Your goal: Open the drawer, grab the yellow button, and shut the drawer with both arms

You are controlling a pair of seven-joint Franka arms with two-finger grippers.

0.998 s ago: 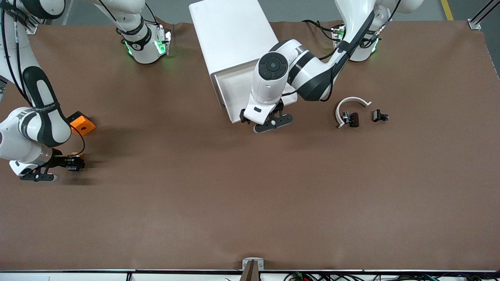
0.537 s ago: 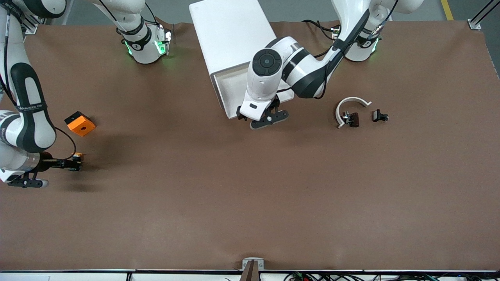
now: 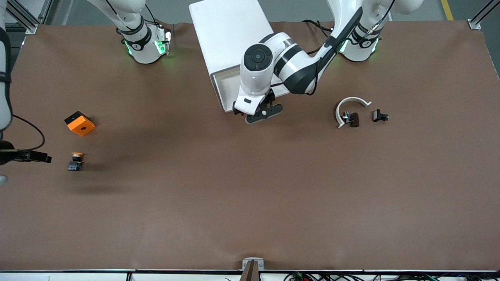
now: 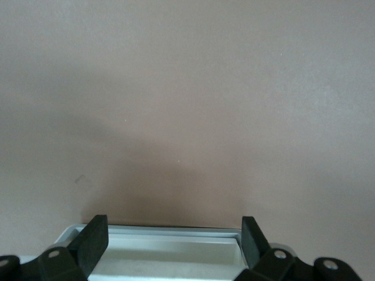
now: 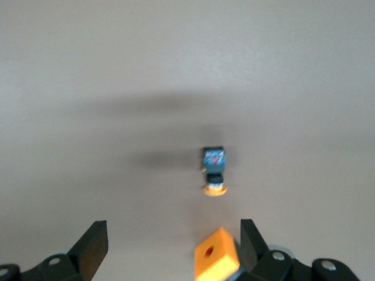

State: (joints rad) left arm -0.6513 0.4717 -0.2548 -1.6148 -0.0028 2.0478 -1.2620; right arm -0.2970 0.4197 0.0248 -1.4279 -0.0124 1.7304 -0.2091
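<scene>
The white cabinet (image 3: pixel 230 35) stands at the robots' side of the table, its top drawer (image 3: pixel 225 89) partly out. My left gripper (image 3: pixel 256 113) hangs open at the drawer's front. In the left wrist view its fingers (image 4: pixel 94 241) stand either side of the drawer's front rim (image 4: pixel 170 233), with nothing gripped. The button (image 3: pixel 75 161), orange cap on a blue-grey body, lies on the brown table toward the right arm's end. My right gripper (image 5: pixel 173 249) is open and empty, drawn back from the button (image 5: pixel 214 170). Only one of its fingers (image 3: pixel 37 157) shows at the edge of the front view.
An orange cube (image 3: pixel 80 123) with a round hole lies a little farther from the front camera than the button. A white curved band with a black part (image 3: pixel 349 113) and a small black part (image 3: pixel 380 116) lie toward the left arm's end.
The right gripper let go of the button, left it on the table and drew away toward the table's end. The left gripper moved toward the cabinet and the drawer slid partly in.
</scene>
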